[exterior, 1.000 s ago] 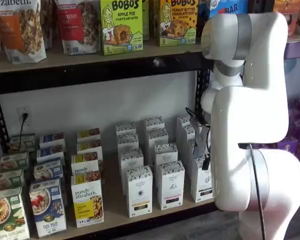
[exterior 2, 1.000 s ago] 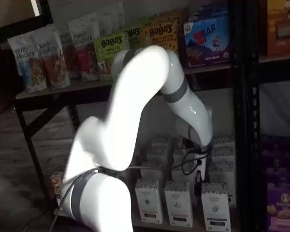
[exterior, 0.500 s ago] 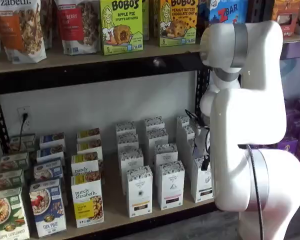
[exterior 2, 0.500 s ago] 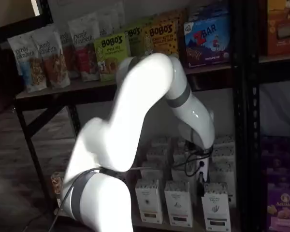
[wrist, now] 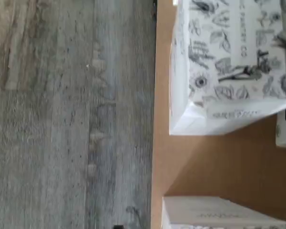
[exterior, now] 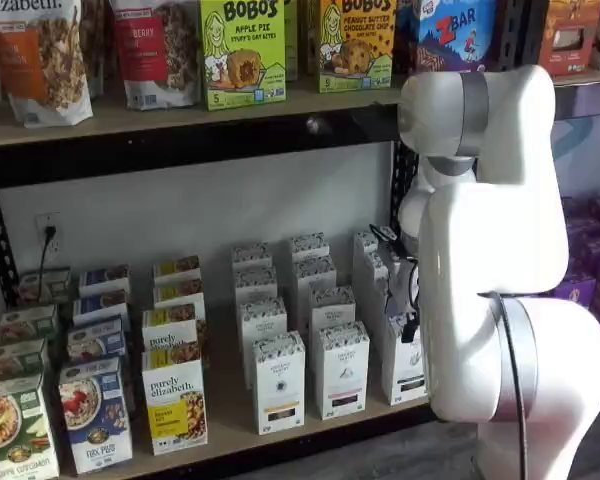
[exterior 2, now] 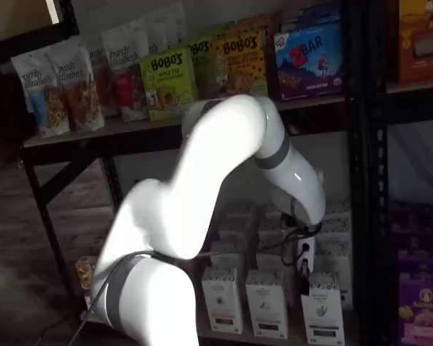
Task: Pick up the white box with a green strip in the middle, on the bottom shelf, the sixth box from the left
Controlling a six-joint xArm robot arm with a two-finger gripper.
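The white box (exterior: 404,368) stands at the front right of the bottom shelf (exterior: 226,400), partly hidden by the white arm. In a shelf view it is the rightmost front carton (exterior 2: 322,308). My gripper (exterior: 410,322) hangs just above and in front of that box. It also shows in a shelf view (exterior 2: 304,270). Only a dark finger and a cable show, so I cannot tell if it is open or shut. The wrist view shows a speckled carton top (wrist: 229,62) on the tan board (wrist: 205,162), near the board's front edge.
White cartons with a yellowish strip (exterior: 278,385) and a dark strip (exterior: 341,370) stand left of the target, with rows behind them. Purely elizabeth boxes (exterior: 175,400) and cereal boxes (exterior: 96,415) stand further left. Grey plank floor (wrist: 71,114) lies below. A black upright (exterior 2: 361,180) is on the right.
The arm's upper links have shifted right and a little lower. The gripper has come down slightly toward the front right carton. The boxes have not moved.
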